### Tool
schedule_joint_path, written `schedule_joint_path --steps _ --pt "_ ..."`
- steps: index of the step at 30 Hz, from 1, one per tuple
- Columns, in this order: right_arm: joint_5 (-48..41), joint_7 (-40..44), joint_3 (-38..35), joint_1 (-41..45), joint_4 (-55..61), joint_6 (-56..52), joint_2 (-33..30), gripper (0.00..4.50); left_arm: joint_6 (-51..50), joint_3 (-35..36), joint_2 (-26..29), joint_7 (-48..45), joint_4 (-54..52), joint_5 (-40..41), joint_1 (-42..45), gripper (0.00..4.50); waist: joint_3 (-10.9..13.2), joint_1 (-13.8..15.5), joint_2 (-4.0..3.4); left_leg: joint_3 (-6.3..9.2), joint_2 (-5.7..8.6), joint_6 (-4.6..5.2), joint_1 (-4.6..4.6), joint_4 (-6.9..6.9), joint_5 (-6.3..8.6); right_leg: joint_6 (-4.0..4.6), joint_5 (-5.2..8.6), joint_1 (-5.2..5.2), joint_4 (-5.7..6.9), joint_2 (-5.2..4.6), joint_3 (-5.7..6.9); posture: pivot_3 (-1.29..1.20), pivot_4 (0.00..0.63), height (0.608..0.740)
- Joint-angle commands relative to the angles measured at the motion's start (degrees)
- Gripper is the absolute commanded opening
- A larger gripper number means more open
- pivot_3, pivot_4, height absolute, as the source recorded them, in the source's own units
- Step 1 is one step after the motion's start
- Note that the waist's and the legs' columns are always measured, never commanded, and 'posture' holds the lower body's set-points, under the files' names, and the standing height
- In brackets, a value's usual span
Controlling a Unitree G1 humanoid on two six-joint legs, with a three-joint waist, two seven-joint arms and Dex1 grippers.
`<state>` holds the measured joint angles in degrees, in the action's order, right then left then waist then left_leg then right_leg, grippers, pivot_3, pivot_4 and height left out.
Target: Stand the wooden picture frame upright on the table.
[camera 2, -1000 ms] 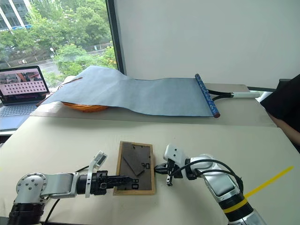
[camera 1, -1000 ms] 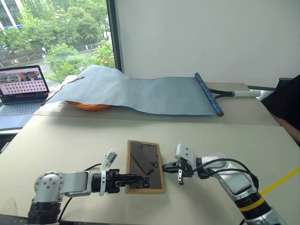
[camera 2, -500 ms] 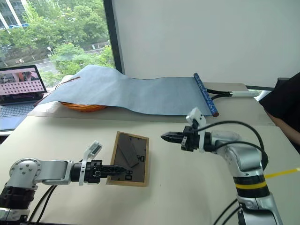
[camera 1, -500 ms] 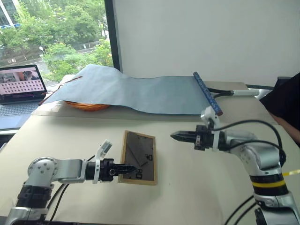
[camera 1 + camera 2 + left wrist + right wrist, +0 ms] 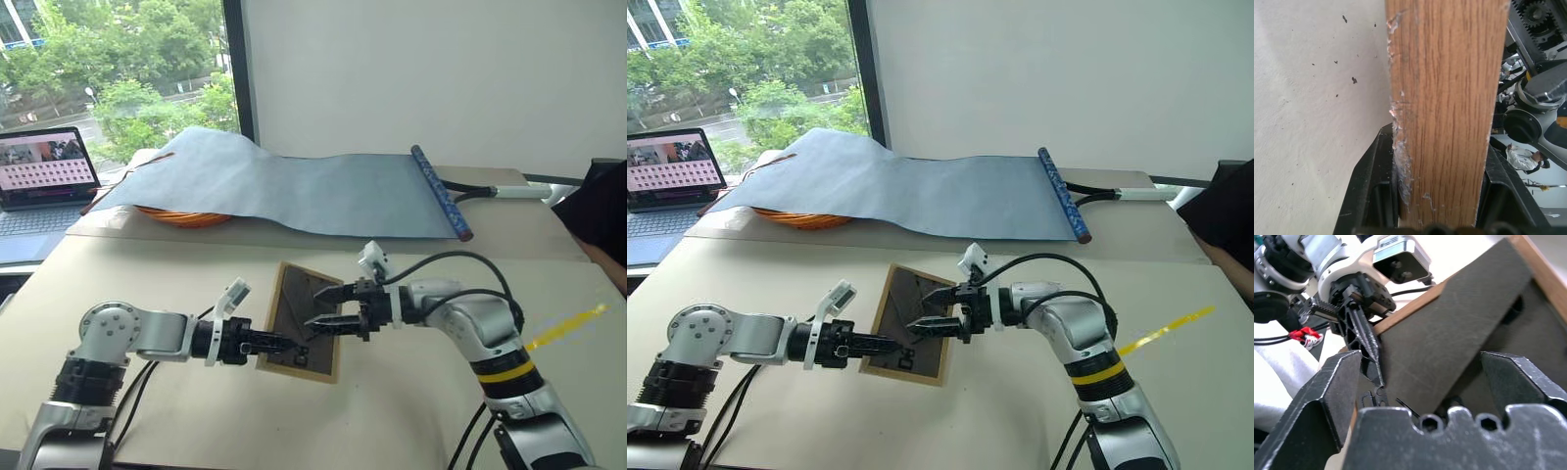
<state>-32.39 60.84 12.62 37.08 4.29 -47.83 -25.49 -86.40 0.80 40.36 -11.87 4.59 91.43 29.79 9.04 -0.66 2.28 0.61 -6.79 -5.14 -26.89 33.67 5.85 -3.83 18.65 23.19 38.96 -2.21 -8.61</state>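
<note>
The left gripper point(image 5: 282, 346) pinches the tilted wooden picture frame point(image 5: 312, 318) above the table point(image 5: 411, 411); the right gripper point(image 5: 325, 305) gapes astride its easel flap point(image 5: 1449, 338) (empty). A clumsy tug might twist the frame free.

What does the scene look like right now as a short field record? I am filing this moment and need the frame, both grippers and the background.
frame: wooden picture frame, back facing up, tilted, one edge raised off the table
left gripper: left gripper, jaws shut on the frame's left edge
right gripper: right gripper, jaws open, over the frame's back by the easel flap
background: blue-grey cloth sheet; open laptop
</note>
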Motion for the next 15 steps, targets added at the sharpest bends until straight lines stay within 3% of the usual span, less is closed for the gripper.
schedule_joint_path --steps 1,10,15 --pt "-4.51 3.90 -0.42 -1.18 6.57 2.35 1.60 4.47 -0.27 1.55 -0.24 -3.52 0.46 0.00 3.96 1.18 0.00 0.00 0.00 0.01 0.00 0.00 0.00 0.00 0.00 0.00 0.00 0.00 0.01 0.00 0.01 0.00 0.150 0.704" --pt "-3.90 6.35 -3.67 -5.35 13.65 8.94 -3.15 4.47 -4.20 3.17 1.61 -10.28 4.53 -2.06 3.96 1.18 0.01 -0.01 -0.02 0.14 0.01 -0.03 -0.02 0.02 -0.02 0.00 0.00 -0.04 0.04 0.01 0.12 0.00 0.150 0.704" --pt "5.15 3.91 -6.08 -6.45 8.61 18.01 -9.58 4.47 -5.87 4.39 3.65 -15.19 4.30 -2.87 3.51 1.18 0.01 -0.04 -0.02 0.17 0.01 -0.03 -0.01 0.04 -0.02 0.01 0.00 -0.03 0.04 0.01 0.13 0.00 0.150 0.704"
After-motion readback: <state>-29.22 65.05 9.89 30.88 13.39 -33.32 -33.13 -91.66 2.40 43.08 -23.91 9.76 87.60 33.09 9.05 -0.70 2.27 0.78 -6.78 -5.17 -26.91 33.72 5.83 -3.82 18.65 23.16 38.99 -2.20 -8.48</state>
